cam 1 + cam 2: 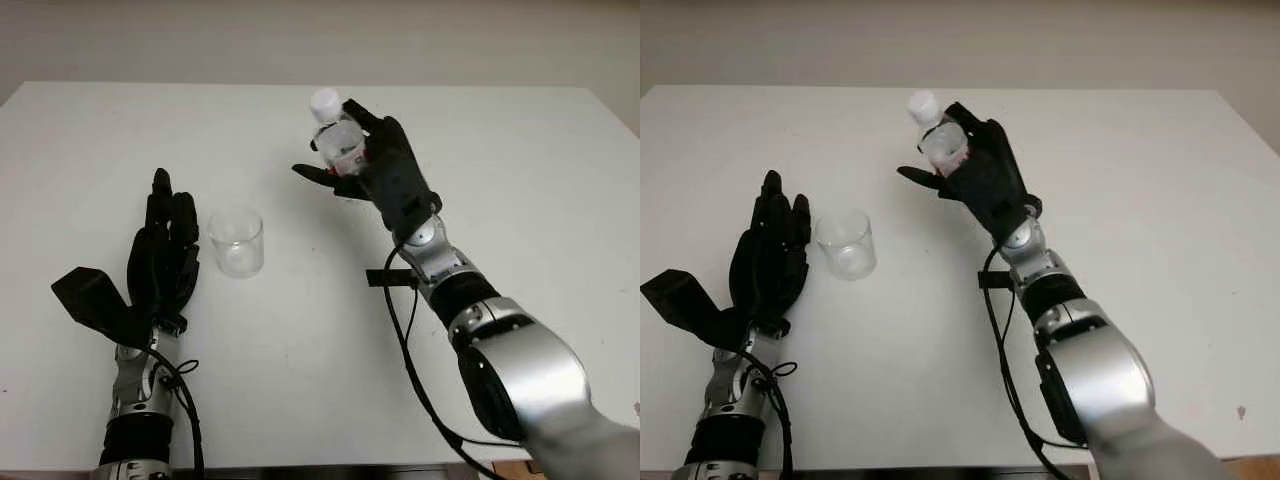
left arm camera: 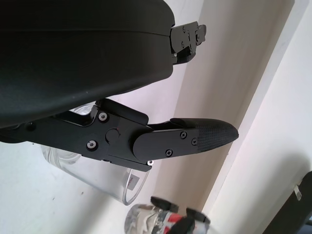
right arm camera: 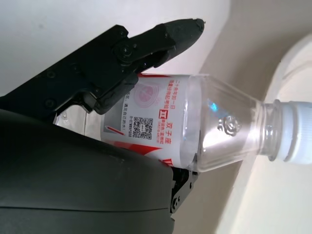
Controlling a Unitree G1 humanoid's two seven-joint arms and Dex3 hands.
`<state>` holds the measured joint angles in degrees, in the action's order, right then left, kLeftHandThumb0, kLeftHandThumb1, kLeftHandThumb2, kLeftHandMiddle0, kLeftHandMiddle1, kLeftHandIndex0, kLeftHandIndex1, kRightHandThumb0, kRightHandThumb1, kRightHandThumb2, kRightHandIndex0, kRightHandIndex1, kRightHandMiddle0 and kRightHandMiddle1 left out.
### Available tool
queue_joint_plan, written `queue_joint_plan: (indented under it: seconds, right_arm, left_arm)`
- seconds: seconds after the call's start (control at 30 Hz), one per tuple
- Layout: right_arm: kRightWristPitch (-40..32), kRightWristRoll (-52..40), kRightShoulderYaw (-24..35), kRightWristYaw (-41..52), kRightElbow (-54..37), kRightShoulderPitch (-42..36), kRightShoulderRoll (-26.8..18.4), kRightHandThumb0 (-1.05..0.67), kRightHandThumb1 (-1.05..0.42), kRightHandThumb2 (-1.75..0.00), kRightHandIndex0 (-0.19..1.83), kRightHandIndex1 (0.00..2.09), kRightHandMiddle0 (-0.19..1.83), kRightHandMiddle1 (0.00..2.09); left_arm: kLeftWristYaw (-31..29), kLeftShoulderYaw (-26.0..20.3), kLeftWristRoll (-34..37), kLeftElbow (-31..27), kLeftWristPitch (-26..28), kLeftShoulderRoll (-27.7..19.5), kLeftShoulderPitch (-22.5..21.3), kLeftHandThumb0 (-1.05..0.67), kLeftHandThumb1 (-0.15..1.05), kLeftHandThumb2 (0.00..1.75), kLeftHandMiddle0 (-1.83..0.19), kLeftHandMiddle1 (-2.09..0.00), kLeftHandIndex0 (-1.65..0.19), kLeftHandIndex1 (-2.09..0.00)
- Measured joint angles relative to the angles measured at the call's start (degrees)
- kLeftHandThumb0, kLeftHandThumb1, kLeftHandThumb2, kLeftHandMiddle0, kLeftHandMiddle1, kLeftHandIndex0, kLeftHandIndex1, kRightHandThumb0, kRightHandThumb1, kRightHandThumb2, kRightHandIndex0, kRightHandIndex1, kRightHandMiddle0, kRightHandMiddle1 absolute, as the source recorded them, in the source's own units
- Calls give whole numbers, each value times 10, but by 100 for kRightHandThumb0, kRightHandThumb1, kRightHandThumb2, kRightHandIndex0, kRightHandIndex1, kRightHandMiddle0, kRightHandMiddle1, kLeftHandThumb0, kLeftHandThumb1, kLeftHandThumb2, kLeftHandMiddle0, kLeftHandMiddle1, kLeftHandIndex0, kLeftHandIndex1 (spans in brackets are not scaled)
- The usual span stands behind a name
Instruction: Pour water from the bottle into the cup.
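The right hand (image 1: 385,165) grips the capped bottle (image 1: 335,135) aloft, well right of the cup (image 1: 237,241). The left hand (image 1: 160,262) waits open beside the cup. Next, the bottle likely needs setting down.

The right arm reaches forward over the table (image 1: 520,180), its right hand (image 1: 385,165) raised and its fingers (image 3: 146,44) wrapped round the bottle (image 1: 338,138), cap uppermost and tilted slightly. The left hand (image 1: 160,262) is open just beside the cup (image 1: 237,241), on its left, nearer the table's front edge.
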<state>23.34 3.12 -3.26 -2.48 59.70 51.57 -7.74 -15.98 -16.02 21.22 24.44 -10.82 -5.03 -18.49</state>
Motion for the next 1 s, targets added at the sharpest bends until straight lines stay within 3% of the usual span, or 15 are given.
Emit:
queue_joint_plan:
  seconds: [0.13,0.37,0.53,0.7,1.0]
  right_arm:
    - [-99,-52,35,56,-138,-86,-7,-39,-105,-35,127,209,85,209]
    - [-295,-136,87,113,-405,-216,-37,-41,-105,-34,141,209,103,209]
    - [-409,-179,109,117,-557,-264,-43,-38,-105,-35,141,209,101,209]
    - [-458,-195,114,117,-616,-283,-43,-36,-105,-38,146,209,100,209]
    - [-477,-171,98,114,-597,-279,-42,-40,-105,-39,156,209,116,209]
  left_arm:
    - [-4,-1,7,-6,5,1,4,-67,105,46,17,-5,18,-4]
    - [-5,0,4,-10,9,-1,9,-69,105,45,18,-5,18,-5]
    - [-9,-1,8,-14,24,-4,14,-67,105,46,19,-4,19,-4]
    - [-10,0,7,-18,31,-5,16,-68,105,47,19,-4,18,-5]
    - [-9,0,5,-27,38,-6,20,-68,105,49,19,-5,17,-5]
